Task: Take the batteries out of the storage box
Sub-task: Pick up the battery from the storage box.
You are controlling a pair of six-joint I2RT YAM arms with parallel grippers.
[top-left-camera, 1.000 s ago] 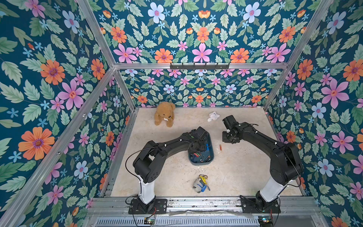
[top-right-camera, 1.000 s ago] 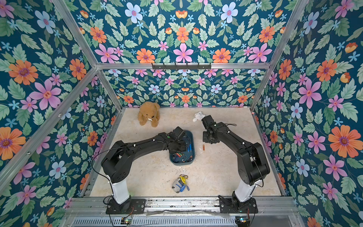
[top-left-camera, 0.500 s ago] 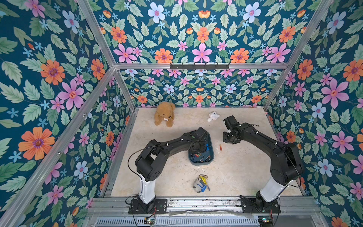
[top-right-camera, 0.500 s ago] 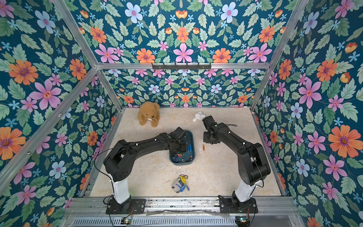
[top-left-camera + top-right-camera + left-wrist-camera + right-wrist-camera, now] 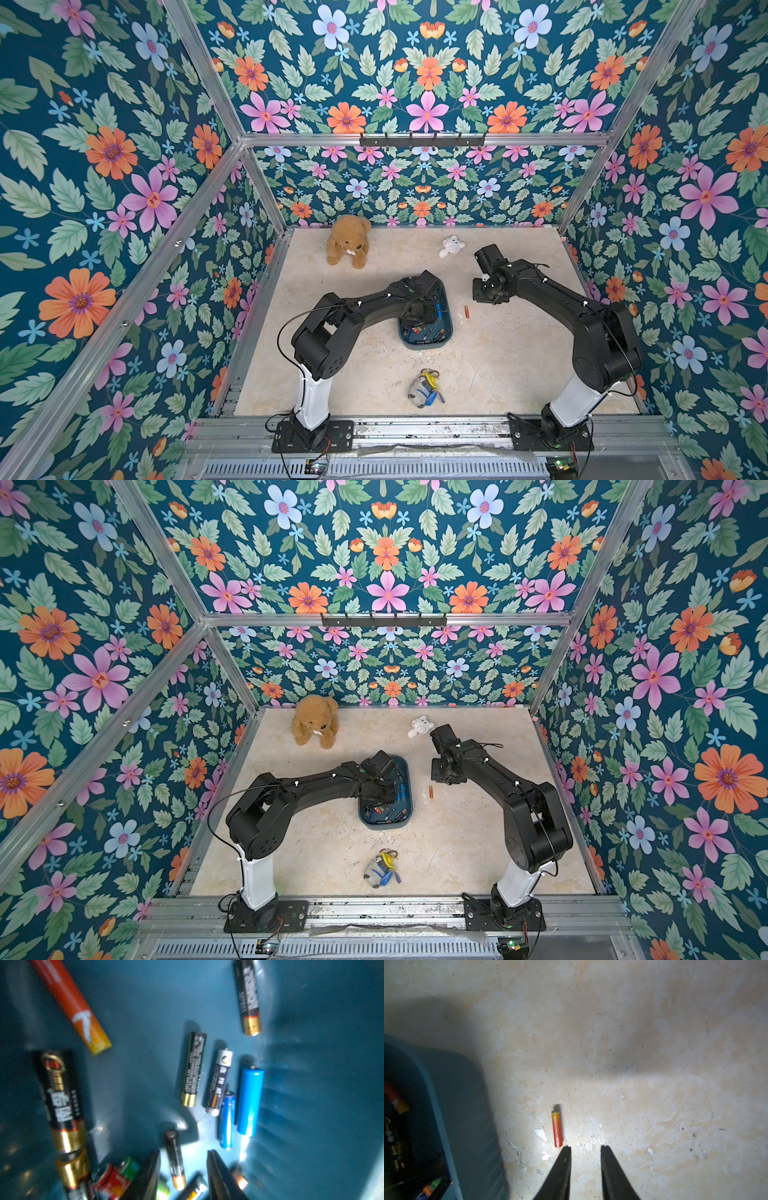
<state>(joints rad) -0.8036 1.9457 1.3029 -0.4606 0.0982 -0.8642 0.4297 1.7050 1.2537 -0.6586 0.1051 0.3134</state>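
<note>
The storage box (image 5: pixel 424 345) (image 5: pixel 384 825) is a dark teal tray in the middle of the table. In it lie several batteries: a blue one (image 5: pixel 250 1101), a red-orange one (image 5: pixel 70 1003) and black ones with copper ends (image 5: pixel 60 1095). My left gripper (image 5: pixel 185 1151) reaches down into the box, open. A slim black battery (image 5: pixel 175 1159) lies between its fingers with a gap on each side. One red-orange battery (image 5: pixel 466 311) (image 5: pixel 557 1129) lies on the table right of the box. My right gripper (image 5: pixel 585 1148) hovers open and empty just beside it.
A brown teddy bear (image 5: pixel 348 246) sits at the back left and a small white toy (image 5: pixel 452 246) at the back middle. A grey, blue and yellow keyring toy (image 5: pixel 424 388) lies near the front. Floral walls close in three sides.
The left arm has shifted slightly over the box and its jaws have narrowed. The right arm has barely moved.
</note>
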